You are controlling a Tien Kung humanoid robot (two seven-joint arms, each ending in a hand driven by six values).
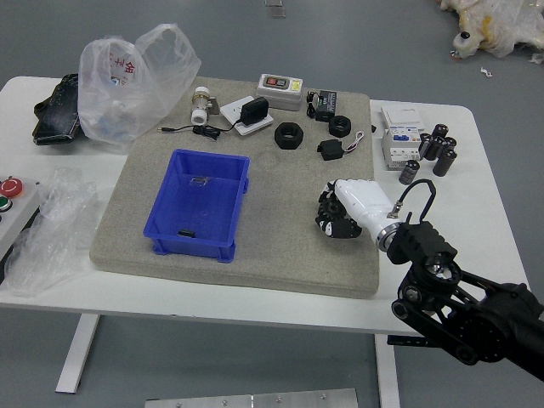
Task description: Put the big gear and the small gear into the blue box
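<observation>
My right hand (328, 211), white-backed with black fingers, is over the right part of the grey mat, its fingers curled around a dark toothed gear (329, 204). The hand hides most of that gear, and I cannot tell whether it is the big or the small one. No second toothed gear can be made out. The blue box (159, 197) sits upright on the mat's left half, with a small dark piece (186, 233) at its near inner side. My left hand is out of view.
Two black rings (289, 136) (339, 127), an adapter with cable (254, 110), a small black block (331, 150) and a grey switch box (280, 92) are at the mat's back. White boxes (401, 146) and black cylinders (409, 172) stand right; plastic bags (127, 89) lie left.
</observation>
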